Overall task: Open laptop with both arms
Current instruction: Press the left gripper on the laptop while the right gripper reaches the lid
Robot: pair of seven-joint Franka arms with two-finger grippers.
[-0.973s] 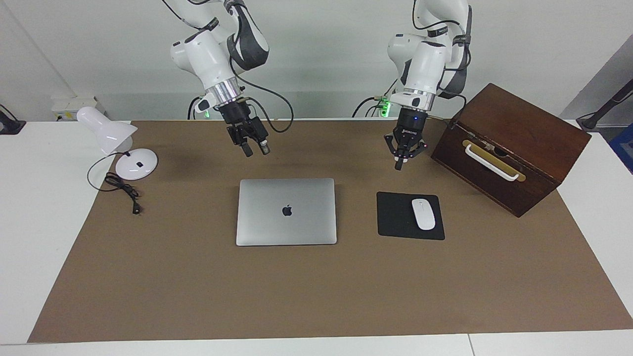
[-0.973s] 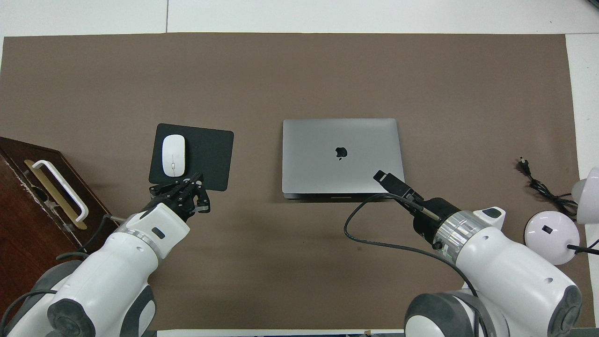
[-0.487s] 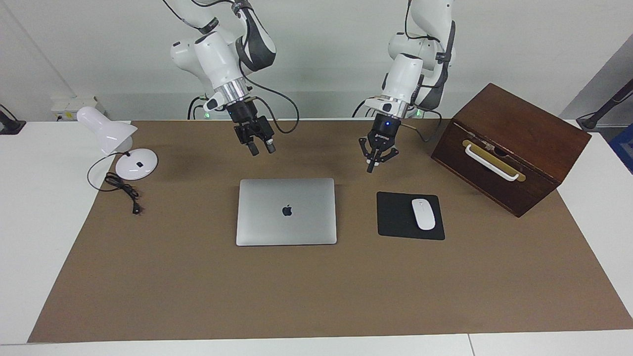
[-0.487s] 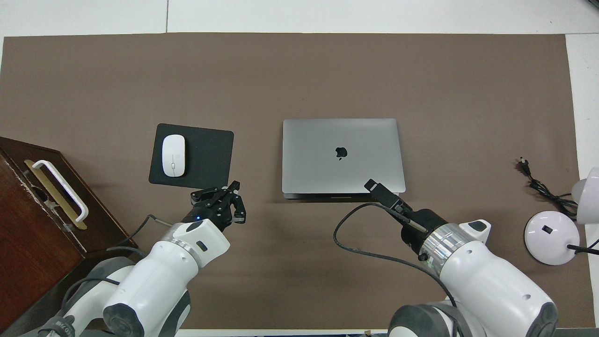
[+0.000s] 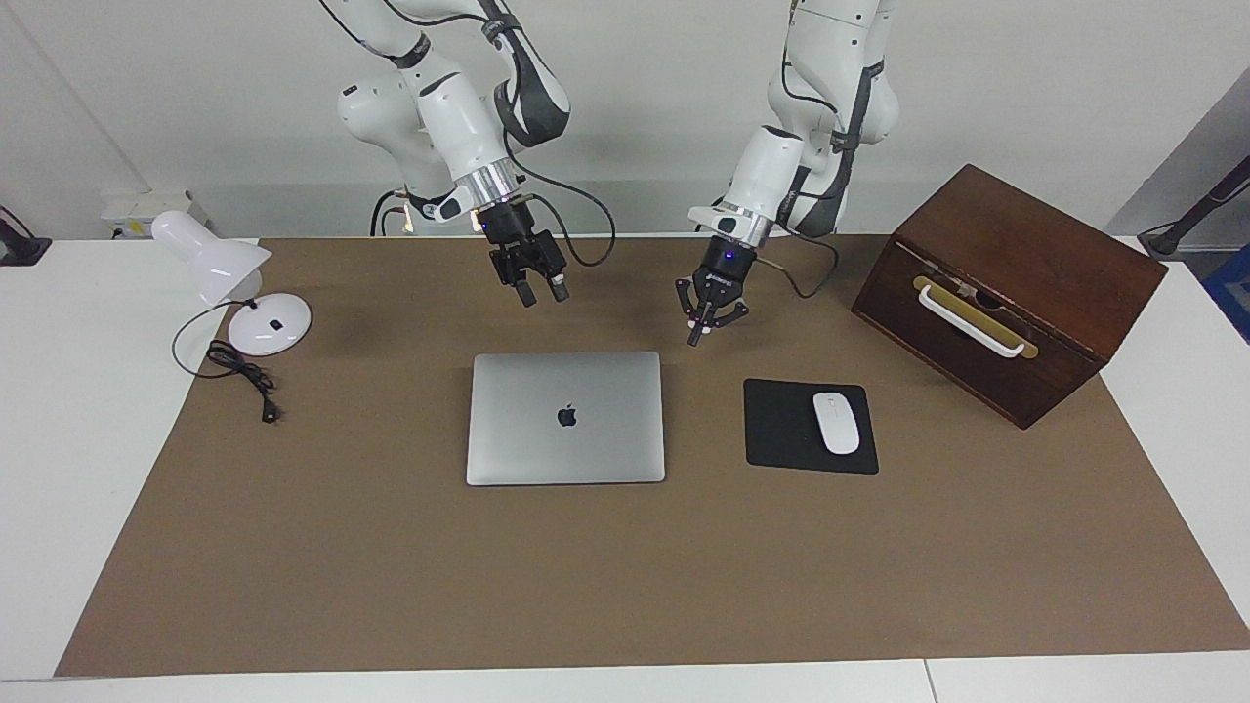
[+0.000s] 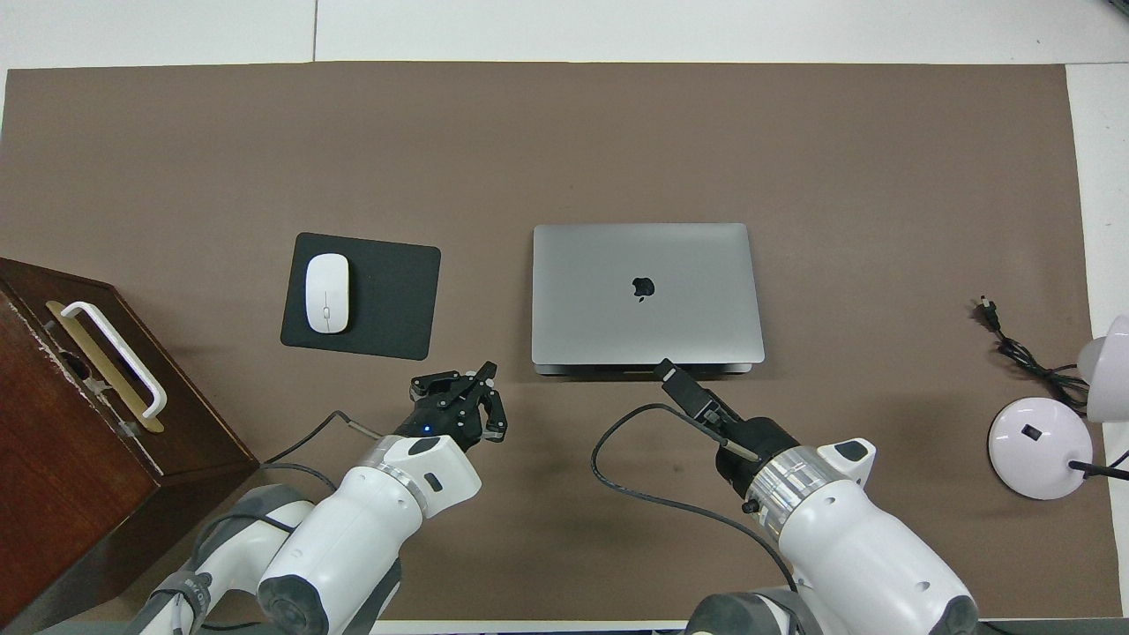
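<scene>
Left gripper (image 5: 696,337): fingers look drawn together to a point in facing view, holding nothing; splayed linkage bars in overhead view (image 6: 476,375), so true gap hard to tell. Hangs upper centre of facing frame, in the air, clear of everything. In overhead view sits lower centre-left, over bare mat between mouse pad (image 6: 388,300) and laptop.

Right gripper (image 5: 543,290): two fingers apart with a visible gap in facing view, empty. Overhead view shows only one dark block (image 6: 677,383), gap not readable there. Appears to overlap laptop's near edge from above; facing view shows it raised, well clear of the lid.

Laptop (image 5: 565,418) closed, flat, logo up, centre of both frames (image 6: 646,295). Thin lower edge visible only from above.

Mouse (image 5: 836,422) on black pad (image 5: 781,425), beside laptop toward left arm's end. Wooden box (image 5: 1016,283) at right of facing frame; white handle seen in both. Lamp (image 5: 234,283) with cord at upper left of facing frame, cropped at right edge from above (image 6: 1041,432).
</scene>
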